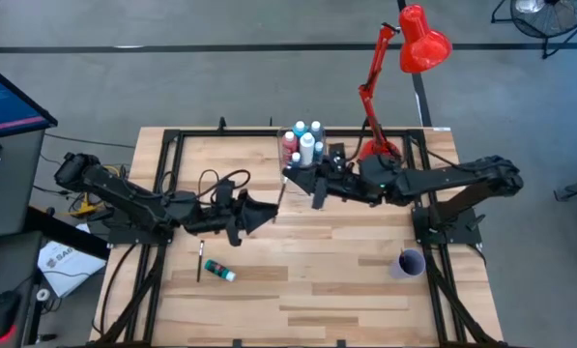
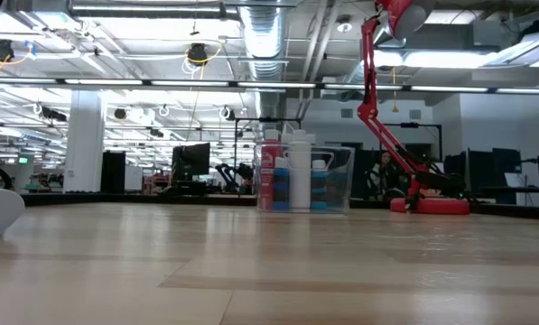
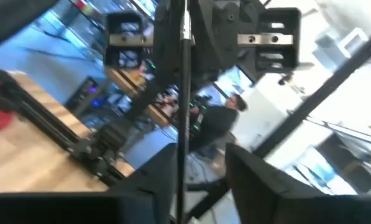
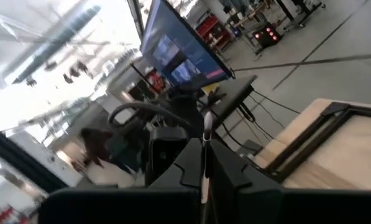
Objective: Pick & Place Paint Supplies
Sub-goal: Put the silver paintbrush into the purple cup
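A thin paintbrush (image 1: 281, 190) is up in the air between my two grippers, over the table's middle. My right gripper (image 1: 293, 180) comes from the right and is shut on it. My left gripper (image 1: 265, 213) faces it from the left and is open; the brush shaft (image 3: 184, 124) runs between its fingers, close to one of them. A clear box (image 1: 305, 147) near the far edge holds several upright paint bottles (image 2: 298, 171). A dark green bottle with a white cap (image 1: 219, 273) lies on its side near the left arm, beside a dark brush (image 1: 200, 261). My right gripper pinches the paintbrush between its two shut fingers (image 4: 191, 171), which lie across the shaft. The brush is lifted clear of the table, and its light part (image 4: 207, 127) sticks out beyond the fingers. I cannot tell whether my left gripper touches the brush.
A small purple cup (image 1: 410, 263) stands near the table's right edge. A red desk lamp (image 1: 394, 58) rises from its base (image 2: 432, 205) at the far right. A black frame (image 1: 172, 145) runs along the table's far part. Bare wood lies at the near middle.
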